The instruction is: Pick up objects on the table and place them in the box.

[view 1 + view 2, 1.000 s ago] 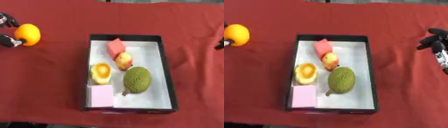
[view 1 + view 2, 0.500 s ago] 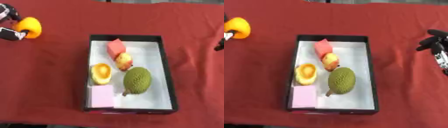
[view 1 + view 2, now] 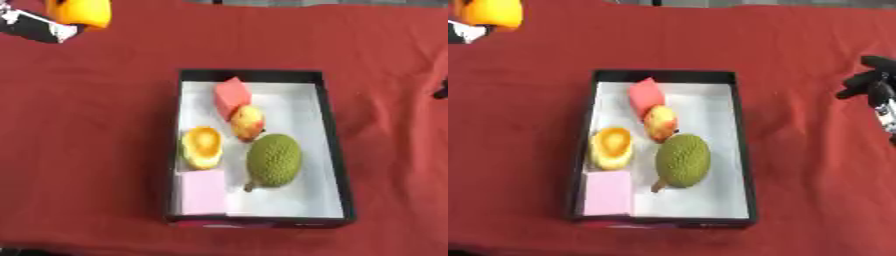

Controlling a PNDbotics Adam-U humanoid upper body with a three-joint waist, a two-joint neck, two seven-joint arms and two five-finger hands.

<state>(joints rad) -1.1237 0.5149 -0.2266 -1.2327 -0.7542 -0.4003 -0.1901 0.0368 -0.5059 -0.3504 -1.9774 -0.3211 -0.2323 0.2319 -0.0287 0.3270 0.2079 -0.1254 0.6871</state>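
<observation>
Lifted higher since earlier, the left robot hand is gripping the orange fruit, needing carrying over the box

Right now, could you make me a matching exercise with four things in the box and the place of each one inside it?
Things:
1. red block
2. green bumpy fruit
3. pink block
4. halved orange fruit

Places:
A. near left corner
B. far end
C. left wall, middle
D. right of the halved fruit

Pairs: 1-B, 2-D, 3-A, 4-C
</observation>
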